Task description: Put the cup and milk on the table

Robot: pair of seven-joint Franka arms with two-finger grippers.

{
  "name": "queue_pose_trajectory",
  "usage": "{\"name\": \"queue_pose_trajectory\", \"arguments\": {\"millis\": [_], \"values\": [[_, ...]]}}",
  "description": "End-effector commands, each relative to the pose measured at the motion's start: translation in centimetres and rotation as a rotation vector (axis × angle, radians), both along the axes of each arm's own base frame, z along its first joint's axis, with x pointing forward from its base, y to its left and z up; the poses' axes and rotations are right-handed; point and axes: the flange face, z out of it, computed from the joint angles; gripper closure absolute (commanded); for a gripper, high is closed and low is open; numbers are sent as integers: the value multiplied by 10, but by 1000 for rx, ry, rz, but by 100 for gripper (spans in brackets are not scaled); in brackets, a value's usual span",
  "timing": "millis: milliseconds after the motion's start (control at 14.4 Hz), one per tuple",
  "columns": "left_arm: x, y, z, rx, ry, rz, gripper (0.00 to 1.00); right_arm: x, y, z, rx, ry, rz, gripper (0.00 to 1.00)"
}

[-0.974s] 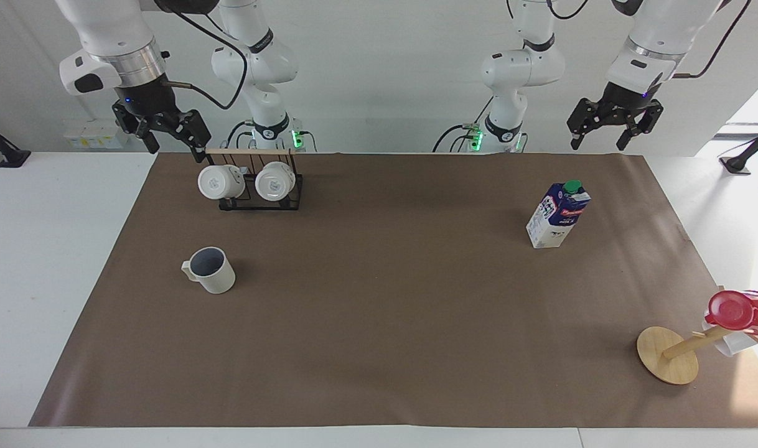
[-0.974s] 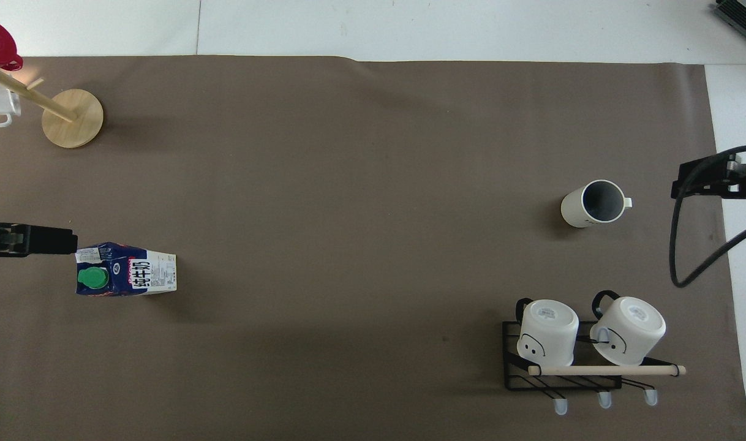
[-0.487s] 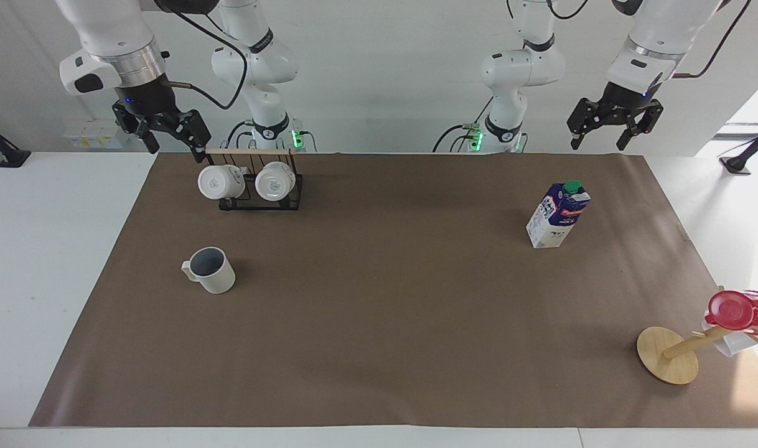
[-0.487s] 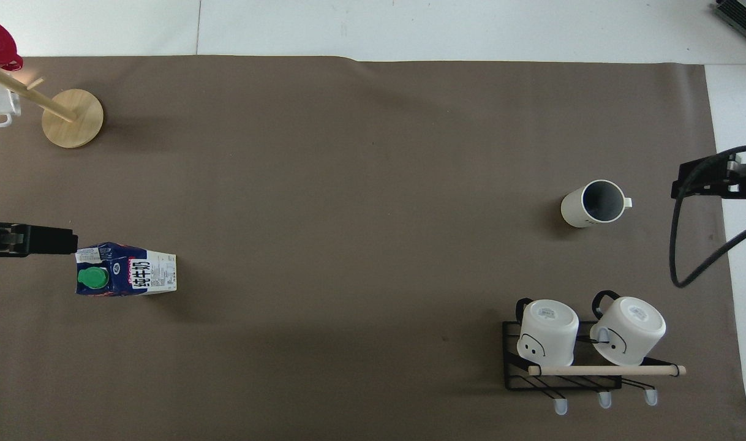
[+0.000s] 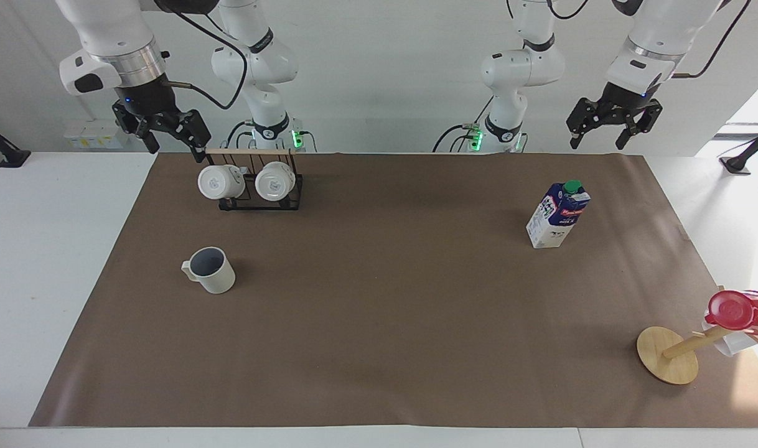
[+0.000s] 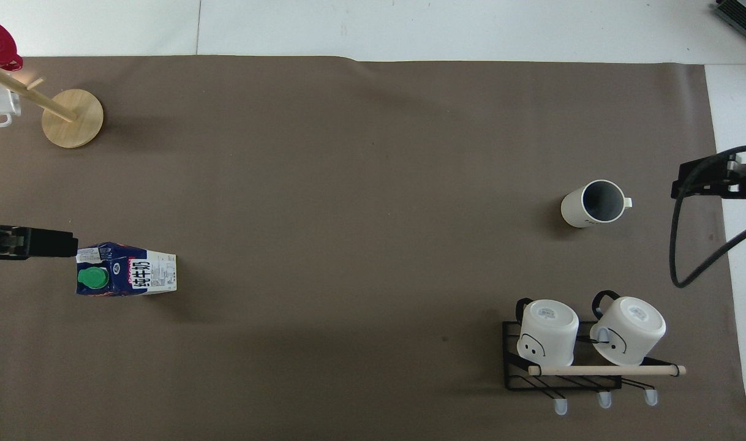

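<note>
Brown mat [image 5: 379, 323] bears cup [image 5: 211, 270] and milk [image 5: 558, 214], below both arms' spread, empty fingers [image 5: 195, 134].

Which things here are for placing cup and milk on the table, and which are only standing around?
For the job: cream-white smooth mug; blue-and-white milk carton; brown-matted white table.

Standing around: black wire rack holding two smiley-faced white mugs; wooden peg stand with red cup.
</note>
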Motion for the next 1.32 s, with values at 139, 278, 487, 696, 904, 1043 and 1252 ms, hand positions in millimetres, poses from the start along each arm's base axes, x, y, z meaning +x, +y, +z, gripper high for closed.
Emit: {"name": "queue_pose_trajectory", "arguments": {"millis": [139,278,487,696,904,1043,1252], "values": [[-4,-3,5,-13,13,-19,0,-5,-4,3,17,5,9,0],[-5,-10,5,-12,13,-37,0,-4,-4,2,17,5,9,0],[-6,-19,4,-10,13,-64,0,-5,0,4,18,7,18,0],[-6,-24,5,-10,12,-100,0,-3,0,4,18,-5,28,0],[-6,-24,6,-10,10,-97,0,1,-2,3,11,-25,101,0],[-6,-23,7,-11,9,-92,0,5,-3,-1,9,-24,100,0],[-6,-23,6,-11,10,-89,0,14,-6,-12,2,-20,118,0]]}}
